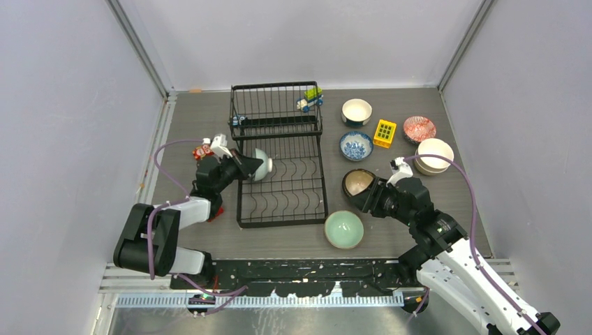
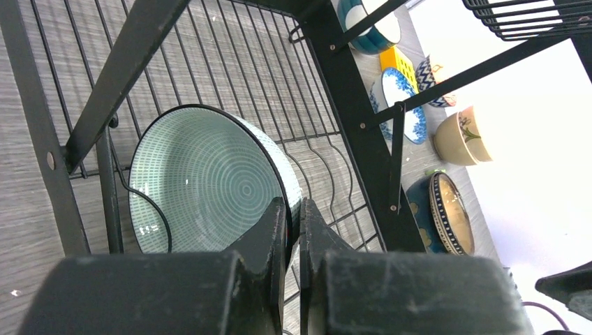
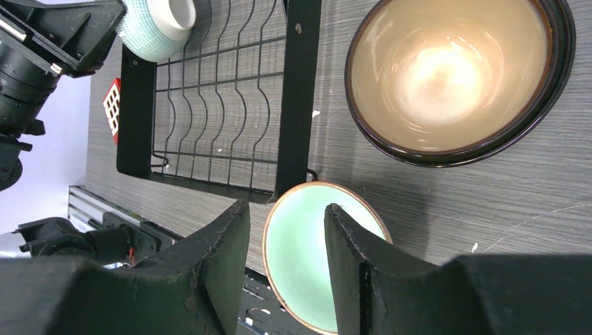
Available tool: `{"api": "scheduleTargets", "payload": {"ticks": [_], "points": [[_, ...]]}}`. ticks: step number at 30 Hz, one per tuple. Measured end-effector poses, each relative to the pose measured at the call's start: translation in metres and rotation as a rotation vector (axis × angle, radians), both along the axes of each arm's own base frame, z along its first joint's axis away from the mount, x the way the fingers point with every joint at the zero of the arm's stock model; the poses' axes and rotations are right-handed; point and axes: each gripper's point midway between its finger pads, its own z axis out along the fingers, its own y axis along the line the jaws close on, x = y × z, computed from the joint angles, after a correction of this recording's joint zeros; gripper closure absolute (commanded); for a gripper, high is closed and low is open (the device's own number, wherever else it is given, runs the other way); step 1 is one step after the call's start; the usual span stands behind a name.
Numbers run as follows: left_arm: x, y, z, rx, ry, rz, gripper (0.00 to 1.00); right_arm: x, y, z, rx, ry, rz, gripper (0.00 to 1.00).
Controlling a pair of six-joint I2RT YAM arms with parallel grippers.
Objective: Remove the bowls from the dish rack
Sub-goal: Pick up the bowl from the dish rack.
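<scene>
A teal striped bowl (image 1: 261, 165) (image 2: 202, 181) stands on edge among the tines at the left side of the black wire dish rack (image 1: 293, 199) (image 2: 349, 105). My left gripper (image 1: 246, 166) (image 2: 293, 216) is shut on this bowl's rim, one finger inside and one outside. My right gripper (image 1: 368, 196) (image 3: 286, 208) is open and hovers over the table right of the rack. Below it lie a brown bowl (image 1: 358, 183) (image 3: 454, 77) and a pale green bowl (image 1: 343, 229) (image 3: 314, 265). Nothing sits between its fingers.
Right of the rack stand a white bowl (image 1: 357, 111), a blue-and-white bowl (image 1: 356, 145), a yellow block (image 1: 385, 132), a red-patterned bowl (image 1: 419, 128) and stacked cream bowls (image 1: 434, 155). A toy (image 1: 311, 99) rests on the rack's raised back. A red block (image 1: 203, 151) lies by the left arm.
</scene>
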Motion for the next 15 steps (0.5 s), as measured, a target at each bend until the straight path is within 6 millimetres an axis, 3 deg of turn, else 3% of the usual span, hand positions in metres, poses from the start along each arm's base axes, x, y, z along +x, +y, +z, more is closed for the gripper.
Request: {"api": "scheduleTargets", "payload": {"ticks": [15], "points": [[-0.0099, -0.0018, 0.0026, -0.11, 0.003, 0.015, 1.0, 0.0, 0.0, 0.0, 0.0, 0.0, 0.0, 0.51]]}}
